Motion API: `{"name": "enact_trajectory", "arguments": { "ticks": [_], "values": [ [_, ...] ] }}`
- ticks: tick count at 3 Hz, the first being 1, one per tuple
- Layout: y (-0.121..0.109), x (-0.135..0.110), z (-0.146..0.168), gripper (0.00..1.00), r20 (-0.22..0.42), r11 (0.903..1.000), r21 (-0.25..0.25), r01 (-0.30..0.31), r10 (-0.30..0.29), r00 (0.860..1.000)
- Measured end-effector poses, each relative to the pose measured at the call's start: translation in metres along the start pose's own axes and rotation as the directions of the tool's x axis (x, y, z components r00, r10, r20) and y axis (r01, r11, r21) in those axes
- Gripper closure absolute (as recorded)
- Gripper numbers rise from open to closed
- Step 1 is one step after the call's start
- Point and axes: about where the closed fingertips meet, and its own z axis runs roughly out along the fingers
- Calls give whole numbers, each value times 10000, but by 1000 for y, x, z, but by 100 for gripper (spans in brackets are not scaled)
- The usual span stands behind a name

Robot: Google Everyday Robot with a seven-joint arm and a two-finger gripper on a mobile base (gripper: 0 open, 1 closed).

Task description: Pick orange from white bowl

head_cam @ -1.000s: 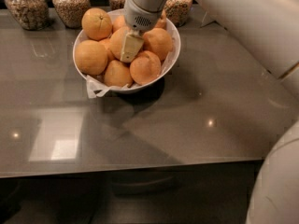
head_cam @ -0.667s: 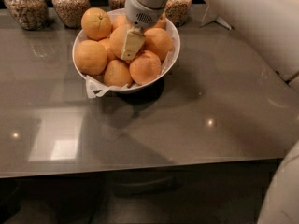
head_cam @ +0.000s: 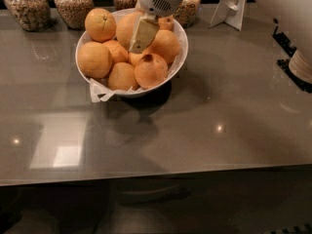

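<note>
The white bowl, lined with white paper, stands at the back of the grey table and holds several oranges. My gripper reaches down into the bowl from above. One cream finger shows in front of a large plain orange in the upper middle of the pile. The other finger is hidden behind it. The gripper is shut on this orange, which sits a little higher than its neighbours. An orange with a dark stem spot lies at the front of the bowl.
Glass jars of grains line the table's back edge behind the bowl. A white card stand is at the back right. My white arm fills the upper right, and the table's front edge is near.
My gripper has risen a little inside the bowl, and the large orange beside its finger has risen with it. The other oranges and the bowl have stayed put.
</note>
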Motion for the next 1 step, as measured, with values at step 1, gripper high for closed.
{"name": "enact_trajectory", "arguments": {
  "ticks": [1],
  "values": [
    [-4,-3,-30,100,999,9996,221,-172,149,9949]
  ]
}}
